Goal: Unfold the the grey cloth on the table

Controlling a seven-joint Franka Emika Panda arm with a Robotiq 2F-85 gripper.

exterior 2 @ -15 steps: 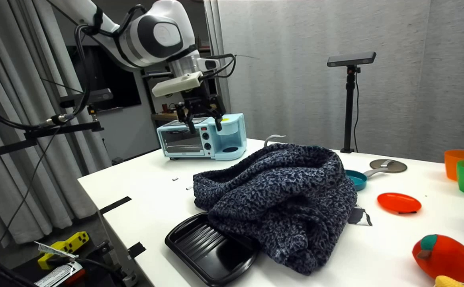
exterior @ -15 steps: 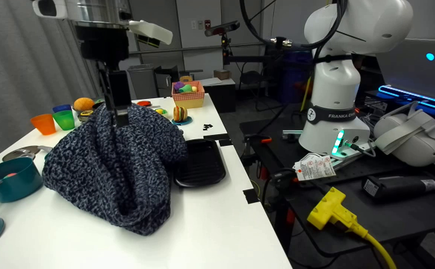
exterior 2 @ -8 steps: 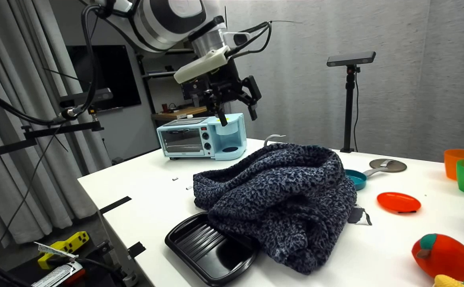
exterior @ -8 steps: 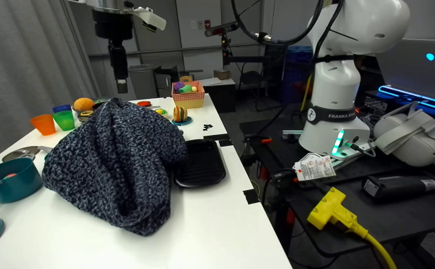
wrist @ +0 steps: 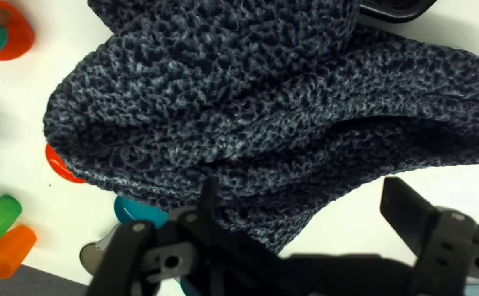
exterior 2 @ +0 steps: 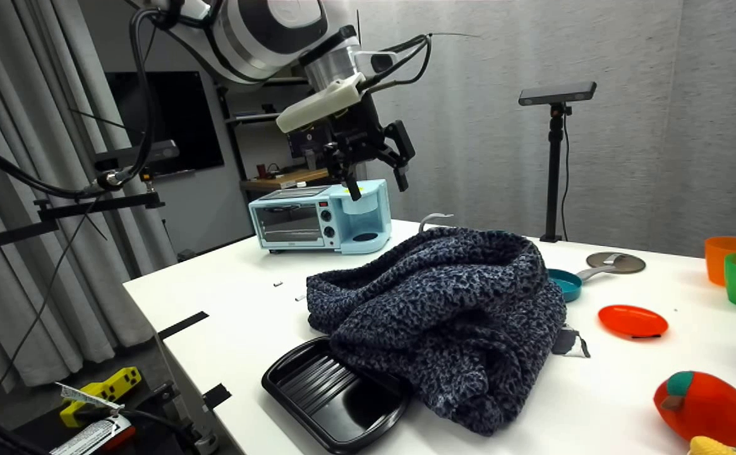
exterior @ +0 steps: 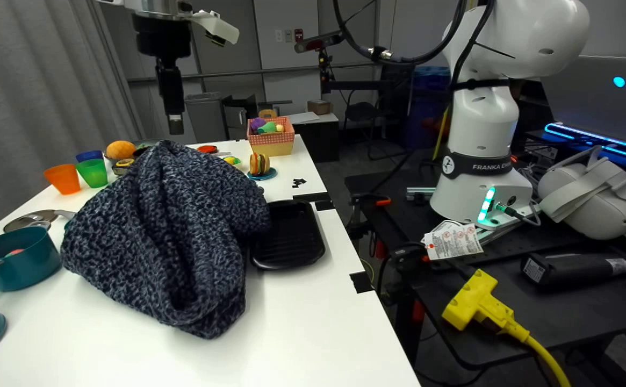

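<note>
The grey cloth [exterior: 178, 231] lies heaped and folded on the white table [exterior: 302, 333], and also shows in an exterior view [exterior 2: 450, 316]. One corner laps over or against a black tray. In the wrist view the cloth [wrist: 239, 102] has long folds running across it, and its lower edge passes under the gripper. My gripper [exterior 2: 378, 188] is open and empty, in the air above the cloth's far side. Its fingers are wide apart in the wrist view [wrist: 301, 183]. In an exterior view the gripper [exterior: 175, 126] is seen edge-on, above the cloth's peak.
The black tray [exterior 2: 336, 404] sits by the table edge, partly covered by cloth. A light blue toaster oven [exterior 2: 323, 218], a teal pot [exterior: 17, 260], a teal pan [exterior 2: 567, 284], a red plate [exterior 2: 633, 320] and cups [exterior: 63, 178] stand around the cloth.
My gripper has risen and moved away from the camera in one exterior view, rightward in another, then held still over the last half second. It stays open. The cloth looks the same.
</note>
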